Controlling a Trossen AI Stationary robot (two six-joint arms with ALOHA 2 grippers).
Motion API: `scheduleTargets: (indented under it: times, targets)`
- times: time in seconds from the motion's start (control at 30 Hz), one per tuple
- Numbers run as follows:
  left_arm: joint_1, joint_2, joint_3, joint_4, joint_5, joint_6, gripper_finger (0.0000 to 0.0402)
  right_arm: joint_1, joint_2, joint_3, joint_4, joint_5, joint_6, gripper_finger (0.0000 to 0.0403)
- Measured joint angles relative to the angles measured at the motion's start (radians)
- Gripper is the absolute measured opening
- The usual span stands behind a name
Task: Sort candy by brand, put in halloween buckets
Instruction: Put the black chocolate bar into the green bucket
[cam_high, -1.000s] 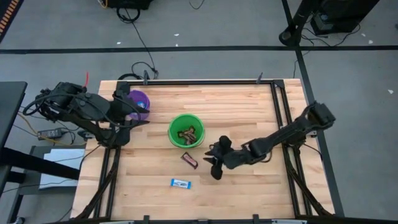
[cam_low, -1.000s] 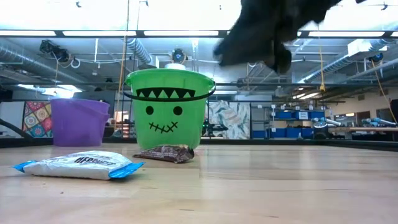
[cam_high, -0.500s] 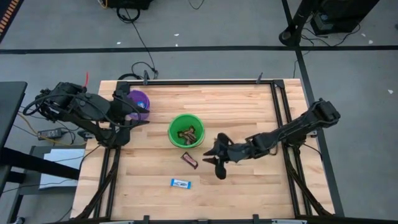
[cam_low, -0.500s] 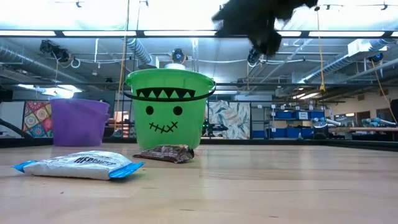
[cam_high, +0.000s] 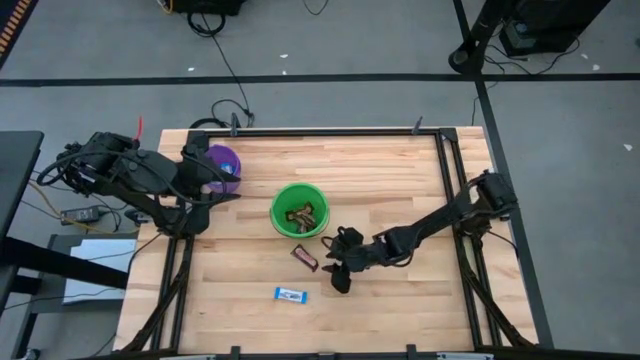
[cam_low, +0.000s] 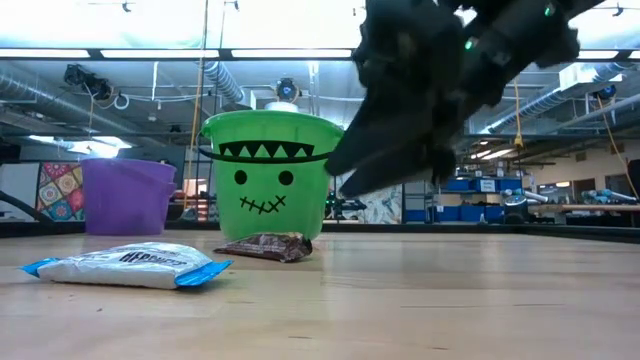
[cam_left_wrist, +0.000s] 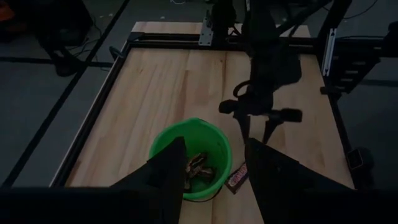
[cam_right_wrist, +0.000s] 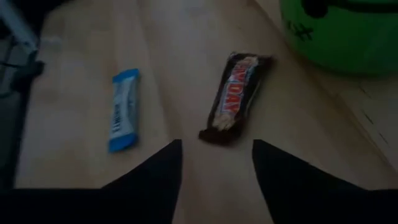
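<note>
A dark brown candy bar (cam_high: 305, 257) lies flat on the table just in front of the green bucket (cam_high: 299, 209), which holds several brown bars. A light blue-and-white bar (cam_high: 291, 294) lies flat nearer the front edge. The purple bucket (cam_high: 223, 165) stands at the back left. My right gripper (cam_high: 334, 262) is open and empty, above the table just right of the brown bar, which shows in the right wrist view (cam_right_wrist: 234, 96) ahead of the fingers. My left gripper (cam_high: 215, 190) is open and empty, beside the purple bucket.
A dark metal frame (cam_high: 330, 131) runs around the wooden table top. There is bare wood to the right of and behind the green bucket.
My right gripper has moved toward the table's left edge and down, nearing the brown bar. In the low view it has dropped from the top of the picture to beside the green bucket. The candy and buckets have not moved.
</note>
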Motion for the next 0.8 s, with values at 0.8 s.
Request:
scheduleTargets:
  times: [0.8]
  targets:
    - [0.0, 0.0, 0.0, -0.019, 0.008, -0.046, 0.0167, 0.049, 0.255, 0.021, 0.35, 0.251, 0.126, 0.0284]
